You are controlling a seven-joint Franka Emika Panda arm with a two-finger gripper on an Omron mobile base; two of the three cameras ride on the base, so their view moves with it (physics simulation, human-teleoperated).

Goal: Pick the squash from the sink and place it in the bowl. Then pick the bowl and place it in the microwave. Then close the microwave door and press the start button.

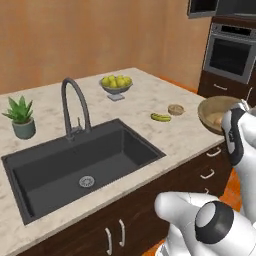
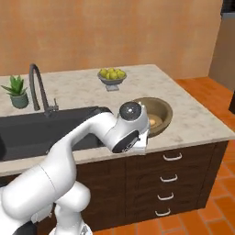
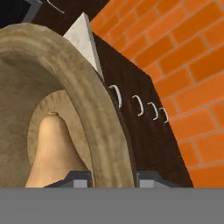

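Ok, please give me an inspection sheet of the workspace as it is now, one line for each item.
Surface: marble counter, brown drawers below.
Job's things: squash lies inside the bowl; bowl at the counter's right end; sink holds no squash; microwave barely seen, door state cannot be told.
Clutter: grey bowl of yellow-green fruit, potted plant, small green item, small tan round item.
Grippers: gripper shut on the bowl rim, one fingertip inside, one outside.
Cables: nothing seen.
Surroundings: steel oven, orange brick floor, tan wall.
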